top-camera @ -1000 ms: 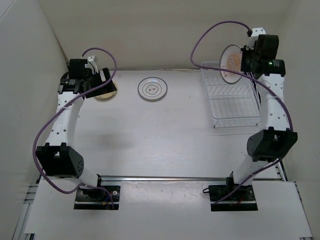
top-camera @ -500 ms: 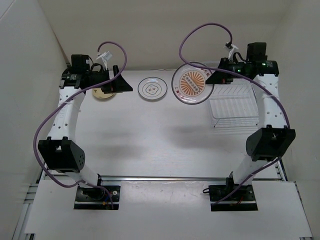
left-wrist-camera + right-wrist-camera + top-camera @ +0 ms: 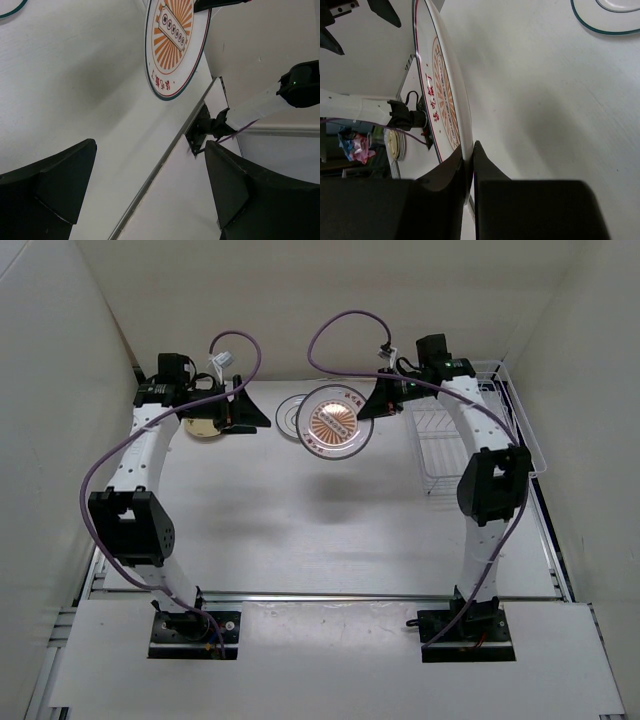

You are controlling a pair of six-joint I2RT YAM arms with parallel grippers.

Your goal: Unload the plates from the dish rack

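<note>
Right tool (image 3: pixel 471 156) pinches the sunburst plate (image 3: pixel 334 422) above the white table (image 3: pixel 300 520); left tool (image 3: pixel 150 149) gapes; pale walls (image 3: pixel 300 310) enclose it.

We see soft, even light falling from above onto the white desk (image 3: pixel 300 540), bright and without hard edges. A diffuse grey shadow lies on it just below the sunburst plate (image 3: pixel 335 422). In both wrist views the fingers (image 3: pixel 50 190) of the left hand (image 3: pixel 150 150) and those of the right hand (image 3: pixel 470 150) loom black, underexposed and soft near the lens, while the plate's print stays crisp.
</note>
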